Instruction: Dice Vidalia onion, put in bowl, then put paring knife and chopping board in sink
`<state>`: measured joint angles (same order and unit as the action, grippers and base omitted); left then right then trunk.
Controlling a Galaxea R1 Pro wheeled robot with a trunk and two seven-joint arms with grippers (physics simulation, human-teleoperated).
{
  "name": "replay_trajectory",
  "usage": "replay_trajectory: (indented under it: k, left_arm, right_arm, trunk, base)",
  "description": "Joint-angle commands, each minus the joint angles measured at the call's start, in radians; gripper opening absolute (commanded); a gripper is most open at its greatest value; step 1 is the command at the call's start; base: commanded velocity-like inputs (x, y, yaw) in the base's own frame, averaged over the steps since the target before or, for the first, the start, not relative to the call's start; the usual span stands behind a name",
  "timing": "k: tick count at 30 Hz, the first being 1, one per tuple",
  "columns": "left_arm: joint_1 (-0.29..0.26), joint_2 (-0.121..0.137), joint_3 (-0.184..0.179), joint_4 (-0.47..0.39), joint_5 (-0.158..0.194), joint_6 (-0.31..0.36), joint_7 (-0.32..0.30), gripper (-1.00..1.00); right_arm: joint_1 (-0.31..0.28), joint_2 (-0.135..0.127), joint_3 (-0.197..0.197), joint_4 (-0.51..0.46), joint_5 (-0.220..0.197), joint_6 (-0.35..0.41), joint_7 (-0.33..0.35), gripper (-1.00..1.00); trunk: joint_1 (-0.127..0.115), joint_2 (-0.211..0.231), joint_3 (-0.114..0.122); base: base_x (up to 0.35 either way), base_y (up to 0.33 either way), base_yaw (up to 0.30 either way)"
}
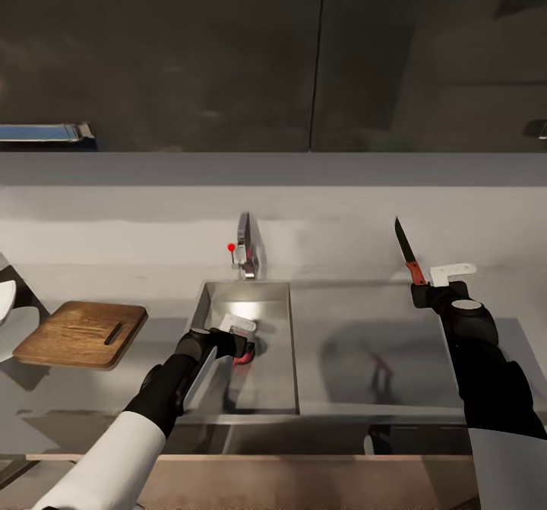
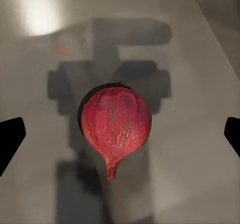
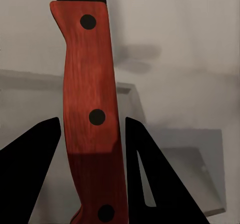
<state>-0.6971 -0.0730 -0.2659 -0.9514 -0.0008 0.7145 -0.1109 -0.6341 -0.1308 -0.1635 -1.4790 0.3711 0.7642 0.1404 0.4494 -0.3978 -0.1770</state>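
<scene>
Step 1 of the task in hand, by the look of things: fetching the onion (image 2: 116,125) out of the sink (image 1: 275,388). Left gripper (image 1: 241,340) down inside the basin, spread wide, nothing between the fingers. In the left wrist view, dark fingertips (image 2: 11,139) at either edge and the red bulb lying on the steel floor midway between them, stem end towards the bottom of the frame, touched by neither. In the head view, just a sliver of red showing beside the gripper, below the faucet (image 1: 245,248) with its small red knob.

Right gripper (image 1: 422,288) raised over the countertop (image 1: 365,320) to the right of the sink, pinching the knife (image 1: 407,253) by its red handle. In the right wrist view, both dark fingers pressed against the handle (image 3: 90,114) with its 3 rivets. Blade pointing up and slightly left, clear of the counter.

Chopping board (image 1: 82,334) lying flat on the counter left of the sink, well apart from the onion. White rounded shape (image 1: 6,320) at the far left edge, possibly the bowl, too cropped to tell.

Next move, as a judgement: lower a little further, close on the widest part of the bulb rather than the tapering stem, then lift straight up over the sink wall and carry left to the board. Round, smooth skin likely to slip or roll if the squeeze lands off centre. Knife best kept high and still meanwhile.
</scene>
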Motion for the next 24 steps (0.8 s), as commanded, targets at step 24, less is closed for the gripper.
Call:
replay_trajectory:
  k: [24]
  left_arm:
    - [-0.001,0.000,0.002,-0.009,0.001,-0.027,-0.001,1.00]
  right_arm:
    - [-0.001,0.000,-0.003,-0.002,0.009,0.004,0.013,-1.00]
  trunk:
    - [0.001,-0.002,-0.041]
  base:
    - [0.000,0.000,0.000]
